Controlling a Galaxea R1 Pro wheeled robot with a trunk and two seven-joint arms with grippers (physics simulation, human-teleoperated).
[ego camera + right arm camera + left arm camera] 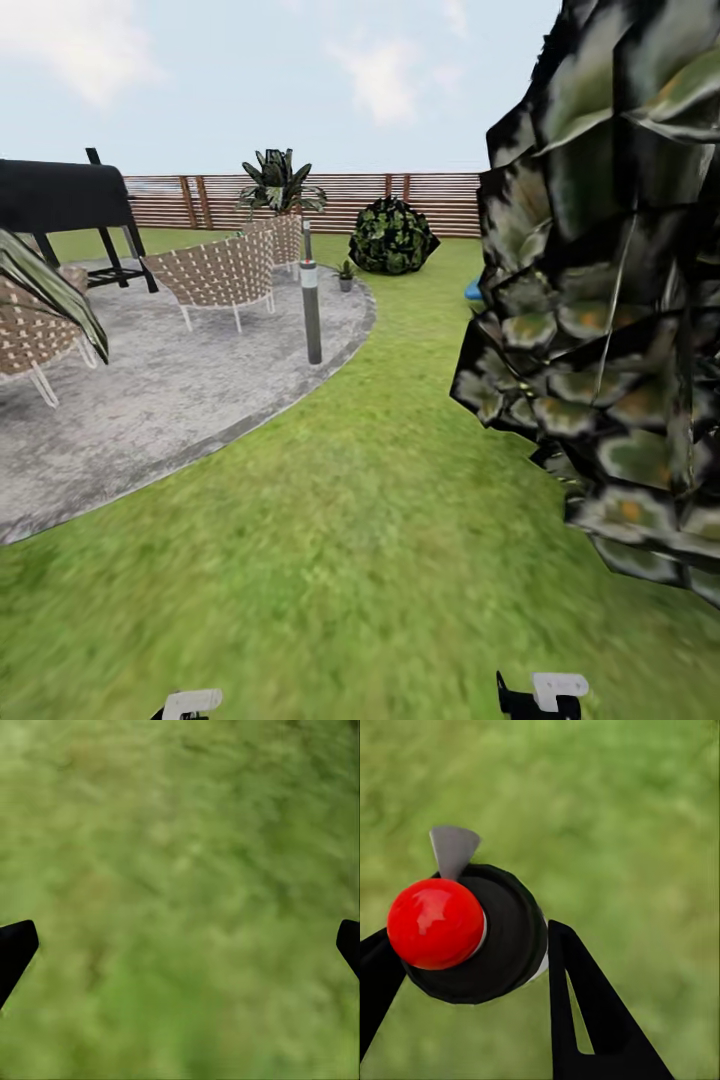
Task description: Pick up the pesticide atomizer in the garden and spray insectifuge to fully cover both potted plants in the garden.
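Note:
In the left wrist view my left gripper (472, 941) is shut on the pesticide atomizer (487, 945). I see the atomizer end-on: a round black end with a red ball, a grey nozzle tab and a thin white rim, over blurred grass. My right gripper (185, 937) is open above bare lawn, its black fingertips (16, 945) far apart. In the head view one potted plant (346, 272), small and spiky in a grey pot, stands far ahead at the patio's edge. Both arms' ends, left (190, 703) and right (545, 693), sit at the bottom edge.
A round grey patio (170, 400) lies ahead left with woven chairs (220, 272), a grey bollard light (311, 300) and a black stand. Large dark foliage (610, 300) crowds the right side. A round bush (392, 236) and the slat fence (440, 200) close the back. Lawn (330, 560) stretches ahead.

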